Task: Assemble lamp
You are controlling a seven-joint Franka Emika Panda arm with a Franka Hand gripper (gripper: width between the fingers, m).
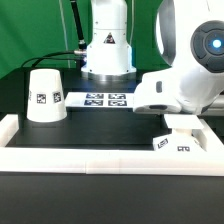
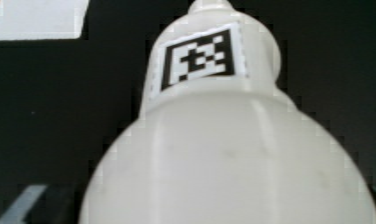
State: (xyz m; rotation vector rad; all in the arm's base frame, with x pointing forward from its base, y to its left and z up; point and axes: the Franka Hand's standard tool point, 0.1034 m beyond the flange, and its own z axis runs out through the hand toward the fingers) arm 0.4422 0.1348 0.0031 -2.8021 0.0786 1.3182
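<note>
The white bulb fills the wrist view, its narrow end with a square tag pointing away from the camera. It sits between my jaws, and the fingers are almost wholly hidden behind it. In the exterior view my gripper hangs low at the exterior view's right, just above the low square base near the table's front rim. The bulb itself is hidden by the hand there. The tapered shade stands mouth down at the exterior view's left, apart from the arm.
The marker board lies flat at the back middle, in front of the arm's pedestal. A white rim borders the black table. A white flat corner shows beyond the bulb in the wrist view.
</note>
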